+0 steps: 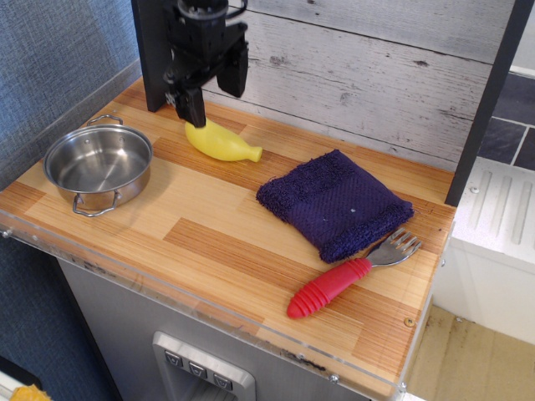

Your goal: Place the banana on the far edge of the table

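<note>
The yellow banana lies on the striped wooden table near its far edge, close to the grey plank wall, with its stem tip pointing right. My black gripper hangs just above the banana's left end, apart from it. Its fingers stand spread open and hold nothing.
A steel pot stands at the left. A dark blue folded cloth lies right of centre. A fork with a red handle lies at the front right. A black post rises at the back left.
</note>
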Robot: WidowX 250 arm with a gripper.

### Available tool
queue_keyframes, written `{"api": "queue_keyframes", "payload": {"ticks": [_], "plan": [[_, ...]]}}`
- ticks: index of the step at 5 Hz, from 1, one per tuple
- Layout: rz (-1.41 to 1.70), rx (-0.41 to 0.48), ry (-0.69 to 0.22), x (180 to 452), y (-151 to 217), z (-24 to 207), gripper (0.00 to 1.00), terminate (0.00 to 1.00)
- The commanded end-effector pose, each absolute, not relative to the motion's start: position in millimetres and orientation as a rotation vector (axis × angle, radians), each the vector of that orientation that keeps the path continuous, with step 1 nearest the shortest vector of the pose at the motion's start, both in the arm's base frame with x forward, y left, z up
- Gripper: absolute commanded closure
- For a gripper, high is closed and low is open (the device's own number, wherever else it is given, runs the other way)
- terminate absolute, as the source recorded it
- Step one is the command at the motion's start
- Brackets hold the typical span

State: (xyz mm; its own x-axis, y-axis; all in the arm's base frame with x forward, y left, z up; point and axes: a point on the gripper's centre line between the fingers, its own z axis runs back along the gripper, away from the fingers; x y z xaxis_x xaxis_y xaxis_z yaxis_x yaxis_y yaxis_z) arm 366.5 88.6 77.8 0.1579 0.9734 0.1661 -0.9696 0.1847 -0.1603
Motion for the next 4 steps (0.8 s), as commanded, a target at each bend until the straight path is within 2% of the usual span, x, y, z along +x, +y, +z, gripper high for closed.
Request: {"api": "queue_keyframes", "payload": {"ticks": [1, 3, 4], "plan": [[1.391, -0.066, -0.326, 360.9, 75.2, 119.0, 0.0, 0.0], [1.391, -0.066, -0.326, 360.9, 75.2, 119.0, 0.0, 0.0], [1.391, -0.066, -0.326, 360.9, 75.2, 119.0, 0.0, 1.0]]}}
